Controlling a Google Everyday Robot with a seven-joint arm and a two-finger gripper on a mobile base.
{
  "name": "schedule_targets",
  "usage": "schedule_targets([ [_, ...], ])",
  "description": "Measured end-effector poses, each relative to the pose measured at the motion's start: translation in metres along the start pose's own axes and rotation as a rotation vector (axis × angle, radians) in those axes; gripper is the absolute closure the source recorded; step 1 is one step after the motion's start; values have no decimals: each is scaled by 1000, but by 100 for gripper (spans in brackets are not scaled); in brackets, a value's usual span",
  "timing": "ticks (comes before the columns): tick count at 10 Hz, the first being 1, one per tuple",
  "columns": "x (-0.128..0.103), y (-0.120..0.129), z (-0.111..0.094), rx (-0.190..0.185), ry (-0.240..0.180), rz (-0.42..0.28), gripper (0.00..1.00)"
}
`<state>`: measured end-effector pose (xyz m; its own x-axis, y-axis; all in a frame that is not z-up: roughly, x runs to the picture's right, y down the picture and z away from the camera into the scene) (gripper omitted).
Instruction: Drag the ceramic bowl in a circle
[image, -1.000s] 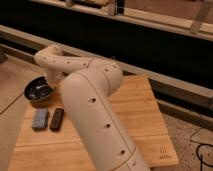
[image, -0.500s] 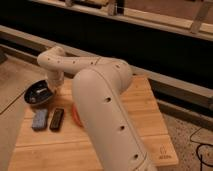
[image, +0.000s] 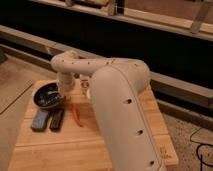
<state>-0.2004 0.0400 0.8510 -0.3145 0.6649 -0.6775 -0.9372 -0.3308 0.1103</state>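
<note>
Dim, warm-lit workspace with a pale wooden desk (image: 60, 150) before a dark wall (image: 125, 47).
Plank-grained top, light tan, standing on a speckled grey floor (image: 187, 127) at right and duller, smoother flooring (image: 15, 82) at left. Behind, running slantwise across the view, a long pale lower rail (image: 182, 90) and a higher pale ledge (image: 165, 22), the dark panel between them. At the lower right corner, a thin dark cable (image: 205, 152) looped on the floor.

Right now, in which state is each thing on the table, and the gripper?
ceramic bowl: held above the table by the gripper.
gripper: shut, at the bowl's right rim.
blue sponge: lying flat.
dark block: lying flat beside the sponge.
orange stick: lying flat.
</note>
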Motion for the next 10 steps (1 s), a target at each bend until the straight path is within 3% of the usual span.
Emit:
schedule_targets([
  [2, -24, -8, -4, 76, -42, 14, 100],
  [4, -38, 4, -6, 111, -79, -16, 100],
  [7, -47, 53, -8, 120, -134, -120, 100],
  [10, -30, 105, -11, 100, -157, -240, 100],
])
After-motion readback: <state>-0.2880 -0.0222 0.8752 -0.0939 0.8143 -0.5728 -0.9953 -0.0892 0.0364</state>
